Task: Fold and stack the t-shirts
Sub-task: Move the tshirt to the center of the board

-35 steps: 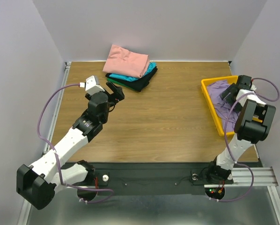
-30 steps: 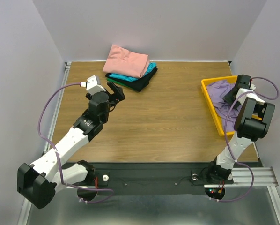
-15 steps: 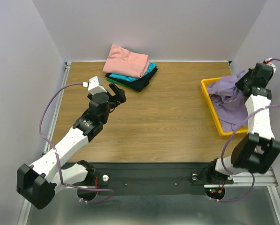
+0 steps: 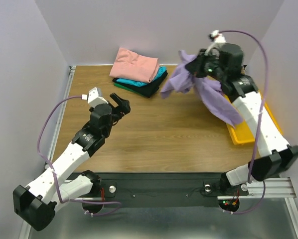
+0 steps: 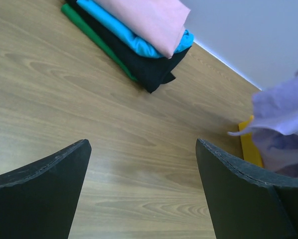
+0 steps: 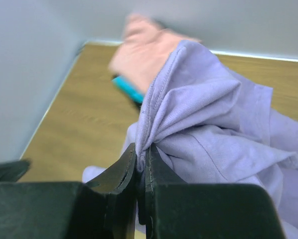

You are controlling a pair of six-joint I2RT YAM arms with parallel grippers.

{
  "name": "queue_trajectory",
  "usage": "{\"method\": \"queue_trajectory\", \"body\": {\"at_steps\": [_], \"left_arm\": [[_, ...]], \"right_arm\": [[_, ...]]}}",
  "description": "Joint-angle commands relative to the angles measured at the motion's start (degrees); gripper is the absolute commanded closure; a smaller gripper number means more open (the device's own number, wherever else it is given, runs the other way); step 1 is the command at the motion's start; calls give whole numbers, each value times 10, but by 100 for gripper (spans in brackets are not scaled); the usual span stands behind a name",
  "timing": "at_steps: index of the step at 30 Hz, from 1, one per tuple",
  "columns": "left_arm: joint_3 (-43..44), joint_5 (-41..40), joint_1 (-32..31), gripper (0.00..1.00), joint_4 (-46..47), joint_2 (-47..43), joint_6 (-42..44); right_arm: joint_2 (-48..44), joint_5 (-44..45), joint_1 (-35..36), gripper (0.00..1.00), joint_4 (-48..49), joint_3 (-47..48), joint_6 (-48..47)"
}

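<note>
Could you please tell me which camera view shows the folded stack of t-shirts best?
The left wrist view: the stack lies sharp and close, with pink, teal, black and green layers distinct. The top external view shows it whole but small; the right wrist view shows only a blurred pink and teal patch behind the purple t-shirt.

Light: soft, even brightness is falling from above in every view.
Shadows: only faint, soft-edged ones are lying on the worktop (image 4: 179, 129).
Focus: the right wrist view is rendering the light purple shirt (image 6: 209, 114) sharp, while the salmon-pink shirt (image 6: 149, 55) behind it is blurring.
</note>
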Motion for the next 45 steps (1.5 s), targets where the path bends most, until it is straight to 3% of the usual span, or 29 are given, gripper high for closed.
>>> {"method": "queue_trajectory", "body": {"at_steps": [1, 5, 9, 15, 19, 23, 24, 27, 29, 30, 32, 33, 34, 36, 38, 41, 45], "left_arm": [[0, -31, 5, 2, -72, -27, -56], [5, -63, 5, 2, -151, -55, -87], [10, -126, 6, 2, -251, -108, -140], [7, -167, 7, 1, -319, -197, -190], [-1, -173, 7, 1, -316, -241, -191], [-18, -173, 7, 1, -306, -257, -198], [-22, -169, 7, 2, -294, -253, -191], [-42, -152, 7, 1, -271, -230, -178], [-52, -126, 7, 2, -259, -210, -168], [-63, -116, 7, 2, -247, -189, -165], [-76, -80, 7, 2, -220, -152, -163], [-82, -68, 8, 2, -208, -139, -157], [-90, -56, 8, 1, -198, -126, -151], [-98, -7, 8, 2, -163, -88, -137], [-116, 92, 8, 2, -112, -29, -109], [-145, 208, 6, 9, -2, 15, -96], [-158, 297, -35, 10, 69, 79, -87]], "right_arm": [[58, -40, 130, 100, 22, 105, -31], [137, -48, 205, 99, 21, 215, -48], [223, -69, 225, 100, 21, 350, -36], [240, -60, 228, 100, 21, 371, -32], [158, 81, 227, 99, 21, 226, -41], [29, 243, 207, 94, 22, -27, -14], [-25, 295, 198, 93, 22, -145, 23], [-103, 336, 116, 87, 22, -327, 95], [-129, 325, 50, 79, 21, -393, 126], [-145, 328, 39, 63, 19, -435, 128], [-156, 334, 36, 34, 15, -455, 128], [-161, 330, 36, 7, 8, -460, 130], [-171, 327, 36, 0, 6, -458, 128], [-181, 314, 36, 0, -5, -448, 117], [-216, 255, 37, 0, -17, -439, 95], [-223, 211, 50, 0, -23, -452, 96], [-214, 211, 66, 0, -23, -481, 113]]}}
